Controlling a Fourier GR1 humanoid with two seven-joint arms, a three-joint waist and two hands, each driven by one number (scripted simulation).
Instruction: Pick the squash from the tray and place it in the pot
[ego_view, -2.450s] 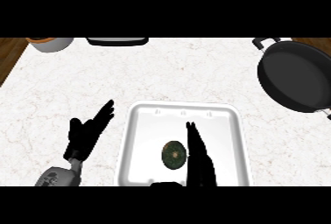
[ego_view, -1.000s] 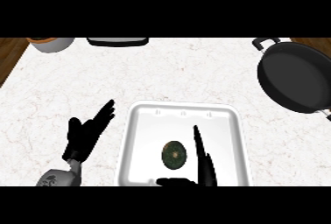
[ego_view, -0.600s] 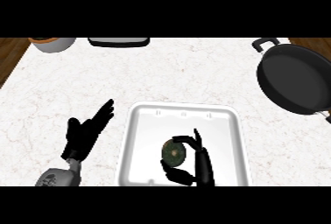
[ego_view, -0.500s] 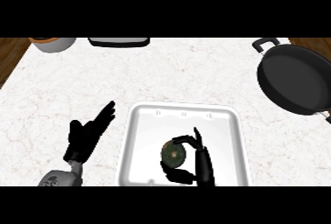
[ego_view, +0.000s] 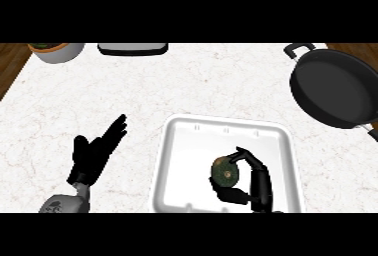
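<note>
A dark green round squash (ego_view: 224, 171) lies in the white tray (ego_view: 189, 150) at the counter's near middle. My right hand (ego_view: 252, 181) comes up from the lower edge inside the tray, its fingers curled over the squash's right side and its thumb under it. The black pot (ego_view: 332, 90) stands at the far right, with nothing seen inside. My left hand (ego_view: 94, 155) rests open on the counter left of the tray, fingers pointing up and right.
A small pot with a green plant (ego_view: 53, 50) stands at the back left corner. A light grey flat appliance (ego_view: 133, 48) sits at the back edge. Brown floor shows past the counter's left and right edges.
My right hand's fingers, straight beside the squash earlier, have curled round it. The squash has moved right, along with the tray. The left hand has not moved.
</note>
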